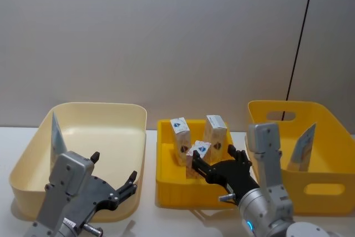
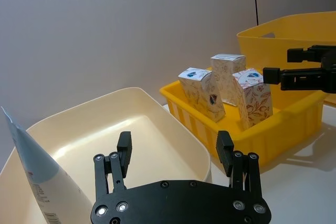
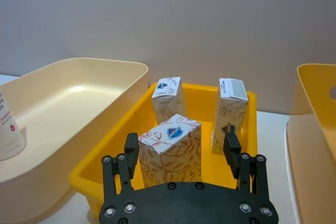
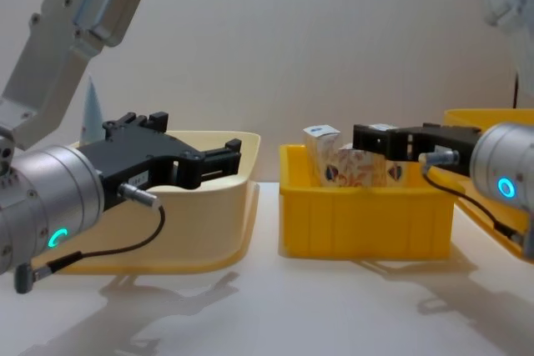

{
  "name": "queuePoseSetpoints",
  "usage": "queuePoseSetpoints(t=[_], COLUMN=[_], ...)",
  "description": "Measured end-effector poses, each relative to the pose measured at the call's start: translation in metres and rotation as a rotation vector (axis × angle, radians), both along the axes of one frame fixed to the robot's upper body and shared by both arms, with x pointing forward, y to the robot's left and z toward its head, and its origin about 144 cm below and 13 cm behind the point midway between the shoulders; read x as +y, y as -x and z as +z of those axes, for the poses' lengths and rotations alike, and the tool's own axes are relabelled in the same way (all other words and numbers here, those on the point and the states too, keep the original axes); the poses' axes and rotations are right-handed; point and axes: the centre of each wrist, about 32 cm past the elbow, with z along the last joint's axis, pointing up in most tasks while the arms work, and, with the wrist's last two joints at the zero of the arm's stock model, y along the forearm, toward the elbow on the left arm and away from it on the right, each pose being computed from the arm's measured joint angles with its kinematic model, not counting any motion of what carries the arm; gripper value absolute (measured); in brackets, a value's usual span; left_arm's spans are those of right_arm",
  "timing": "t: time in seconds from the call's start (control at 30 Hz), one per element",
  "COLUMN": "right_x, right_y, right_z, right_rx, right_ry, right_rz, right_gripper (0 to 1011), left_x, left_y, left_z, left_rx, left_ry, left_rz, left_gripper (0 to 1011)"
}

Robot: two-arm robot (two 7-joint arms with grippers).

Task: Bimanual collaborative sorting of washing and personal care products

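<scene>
**Both pincers spread, nothing gripped**

Your right pincer point(image 3: 181, 150) hangs over the near edge of the small yellow bin point(image 1: 172, 190) with its fingers spread wide. The front carton point(image 3: 169, 148) stands between those fingers. One finger sits just beside the carton's side and the other is clear of it, so nothing is pinched.

Just past the fingertips, two more cartons stand deeper in the same bin:
- The left rear carton point(image 3: 167, 97) is ahead, toward your left arm's side.
- The right rear carton point(image 3: 230, 111) is ahead on the opposite side.

Well off to this pincer's outer right, a pale-blue tube point(image 1: 302, 148) leans against the inside of the large yellow bin point(image 1: 310, 109), cap end down.

Your left pincer point(image 2: 174, 150) is also spread and holds nothing. It hovers above the near part of the cream bin point(image 2: 94, 129). The second tube point(image 2: 34, 179) stands inside that bin against its wall, off to this pincer's outer left and apart from both fingers. From the left wrist view you can see the three cartons ahead of this pincer, beyond the cream bin's rim.

All three bins sit on the white table point(image 4: 267, 314).
</scene>
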Motion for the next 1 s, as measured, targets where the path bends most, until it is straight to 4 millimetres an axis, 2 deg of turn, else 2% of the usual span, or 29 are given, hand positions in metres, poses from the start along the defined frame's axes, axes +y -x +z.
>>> queuePoseSetpoints(t=[1.0], right_x=[0.022], right_y=[-0.024], right_z=[-0.004], right_rx=[0.047], right_ry=[0.015], right_rz=[-0.001], right_gripper=[1001], left_x=[0.0], left_y=[0.0], left_z=[0.0], left_rx=[0.0], left_ry=[0.0], left_rz=[0.0], left_gripper=[1003])
